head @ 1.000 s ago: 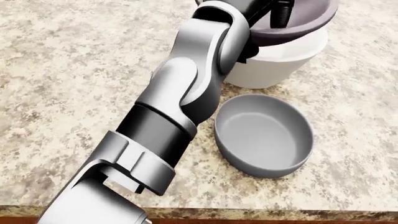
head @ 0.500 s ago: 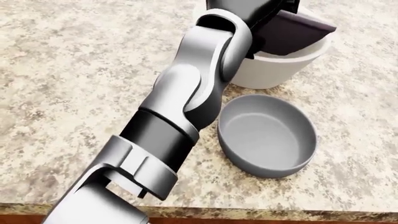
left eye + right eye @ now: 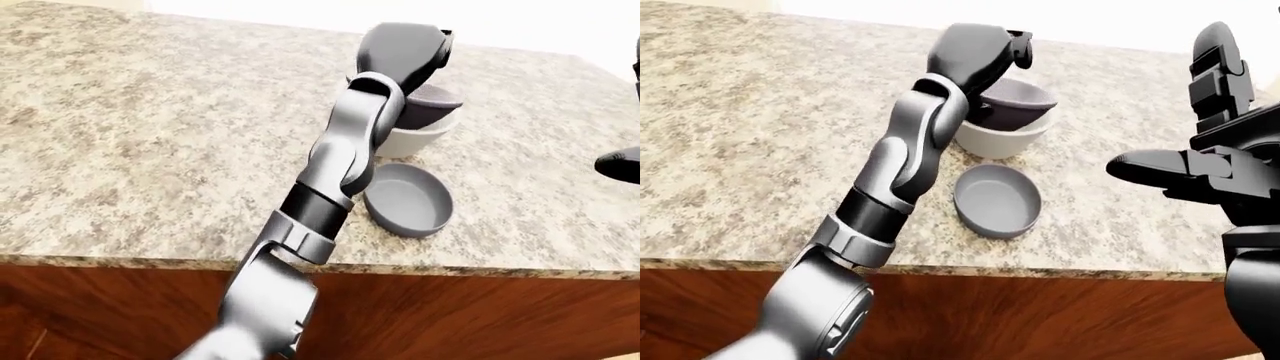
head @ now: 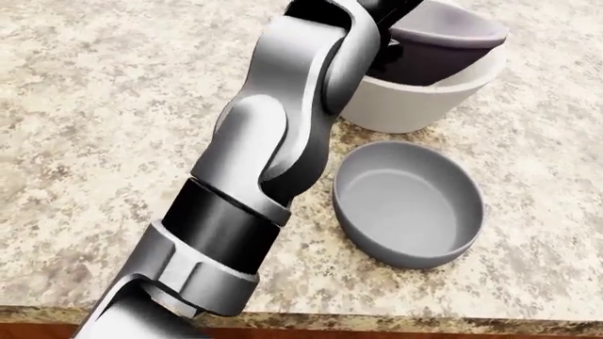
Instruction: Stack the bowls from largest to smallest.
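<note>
Granite counter (image 3: 150, 135) fills most of every view, with a wood cabinet front (image 3: 1040, 315) below its edge in the two eye views. The left arm (image 4: 273, 134) runs diagonally from bottom left to the top middle and blocks the left side of the stacked bowls in all three views.

Head view: the arm covers the left rim of the white bowl (image 4: 424, 99), and the hand itself is cut off at the top edge. The eye views show the left hand (image 3: 980, 52) as a grey housing sitting over the bowls; its fingers are hidden behind the housing and the bowl rim, so cannot tell how far it is closed or whether it grips anything.

The right hand (image 3: 1210, 172) appears only in the right-eye view, on the right, raised well apart from the bowls, fingers spread wide, holding nothing. The left-eye view catches just a dark fingertip at its right edge.

Containers: the white bowl, the largest, stands on the counter near the top. The dark purple bowl (image 4: 443, 42) sits inside it, tilted, rim lower on the right. The grey bowl (image 4: 407, 203) stands upright and empty on the counter just below the white bowl, near it but apart, beside the forearm.
</note>
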Robot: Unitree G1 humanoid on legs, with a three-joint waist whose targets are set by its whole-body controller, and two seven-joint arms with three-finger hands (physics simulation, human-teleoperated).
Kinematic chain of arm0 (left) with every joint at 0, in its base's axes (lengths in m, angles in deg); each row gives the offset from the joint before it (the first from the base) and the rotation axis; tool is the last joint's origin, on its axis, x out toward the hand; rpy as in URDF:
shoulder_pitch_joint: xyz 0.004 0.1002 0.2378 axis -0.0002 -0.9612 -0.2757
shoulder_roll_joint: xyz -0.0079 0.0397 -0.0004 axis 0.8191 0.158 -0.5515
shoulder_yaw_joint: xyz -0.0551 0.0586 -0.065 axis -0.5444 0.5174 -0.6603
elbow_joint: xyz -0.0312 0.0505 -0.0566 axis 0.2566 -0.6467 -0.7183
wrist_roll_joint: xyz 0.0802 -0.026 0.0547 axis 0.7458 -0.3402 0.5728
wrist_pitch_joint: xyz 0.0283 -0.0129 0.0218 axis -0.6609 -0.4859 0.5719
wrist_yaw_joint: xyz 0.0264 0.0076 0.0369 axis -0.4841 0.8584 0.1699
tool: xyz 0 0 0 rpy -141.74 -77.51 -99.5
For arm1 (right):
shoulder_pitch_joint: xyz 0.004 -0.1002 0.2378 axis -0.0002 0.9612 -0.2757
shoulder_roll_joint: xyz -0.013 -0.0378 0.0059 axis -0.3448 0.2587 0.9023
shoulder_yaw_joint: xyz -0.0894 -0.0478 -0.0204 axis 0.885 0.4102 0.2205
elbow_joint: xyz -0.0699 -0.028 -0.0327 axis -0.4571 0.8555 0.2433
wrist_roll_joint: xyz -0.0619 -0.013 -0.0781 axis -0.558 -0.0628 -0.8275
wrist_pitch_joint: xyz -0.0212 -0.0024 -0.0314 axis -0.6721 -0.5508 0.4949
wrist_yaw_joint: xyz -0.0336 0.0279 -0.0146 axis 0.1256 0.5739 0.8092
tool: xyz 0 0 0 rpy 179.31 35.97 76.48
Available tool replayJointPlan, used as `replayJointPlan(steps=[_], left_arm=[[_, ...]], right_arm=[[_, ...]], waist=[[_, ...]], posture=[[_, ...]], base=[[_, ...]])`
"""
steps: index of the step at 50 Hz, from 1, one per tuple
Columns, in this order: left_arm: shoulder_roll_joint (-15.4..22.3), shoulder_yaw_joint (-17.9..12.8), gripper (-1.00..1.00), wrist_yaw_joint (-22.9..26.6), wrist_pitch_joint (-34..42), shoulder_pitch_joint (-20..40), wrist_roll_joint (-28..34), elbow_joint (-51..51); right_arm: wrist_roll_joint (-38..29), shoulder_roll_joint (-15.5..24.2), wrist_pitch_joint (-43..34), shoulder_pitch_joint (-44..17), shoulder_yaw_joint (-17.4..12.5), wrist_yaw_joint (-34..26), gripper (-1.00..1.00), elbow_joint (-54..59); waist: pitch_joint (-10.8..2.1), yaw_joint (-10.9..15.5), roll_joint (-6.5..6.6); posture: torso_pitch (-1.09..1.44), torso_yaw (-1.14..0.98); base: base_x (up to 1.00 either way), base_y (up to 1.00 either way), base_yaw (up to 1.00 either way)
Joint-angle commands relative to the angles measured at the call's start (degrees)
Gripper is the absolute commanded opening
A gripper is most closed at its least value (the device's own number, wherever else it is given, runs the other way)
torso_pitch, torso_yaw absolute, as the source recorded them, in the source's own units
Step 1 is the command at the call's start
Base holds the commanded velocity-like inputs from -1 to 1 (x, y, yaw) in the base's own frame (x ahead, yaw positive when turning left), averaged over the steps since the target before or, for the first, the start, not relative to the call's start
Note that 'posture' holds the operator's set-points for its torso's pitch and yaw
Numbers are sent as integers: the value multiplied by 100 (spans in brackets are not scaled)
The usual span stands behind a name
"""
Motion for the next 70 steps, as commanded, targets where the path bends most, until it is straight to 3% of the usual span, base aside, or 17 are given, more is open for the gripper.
replayJointPlan(steps=[1,10,15,17,22,29,38,46,55,70], left_arm=[[30,-46,15,266,29,159,88,564],[194,-110,17,1177,-10,-493,49,2011],[96,-6,22,2099,-104,-1233,-113,3318],[92,90,11,2611,-185,-1548,-98,3974],[45,144,11,3381,-440,-1980,-104,4921],[-41,231,15,4442,-760,-2389,-354,5748],[-303,481,25,5189,-992,-3024,-197,6293],[-491,698,33,5401,-1095,-3509,-90,6355],[-661,891,34,4966,-1384,-3903,116,5916],[-682,780,21,4414,-1463,-3620,264,4834]], right_arm=[[99,192,152,-113,-170,70,100,-10],[308,426,222,-132,-173,255,100,-8],[297,413,232,-80,-191,244,100,-36],[366,452,205,-74,-262,267,100,-44],[251,396,234,28,-330,121,100,0],[107,267,234,82,-322,1,100,-2],[-26,119,235,118,-289,-80,100,-18],[-102,34,234,123,-225,-98,100,-50],[-207,-128,218,176,-171,-145,100,-116],[-240,-130,190,100,-137,-150,100,-76]], waist=[[-136,5,-43],[-86,3,-15],[-87,12,-3],[-81,17,-2],[-58,36,2],[-54,62,14],[-45,89,3],[-44,111,-21],[-61,129,-67],[-95,125,-91]], posture=[[0,0],[0,0],[0,0],[0,0],[0,0],[0,0],[0,0],[0,0],[0,0],[0,0]], base=[[0,0,0],[0,0,0],[0,0,0],[0,0,0],[0,0,0],[0,0,0],[0,0,0],[0,0,0],[0,0,0],[0,0,0]])
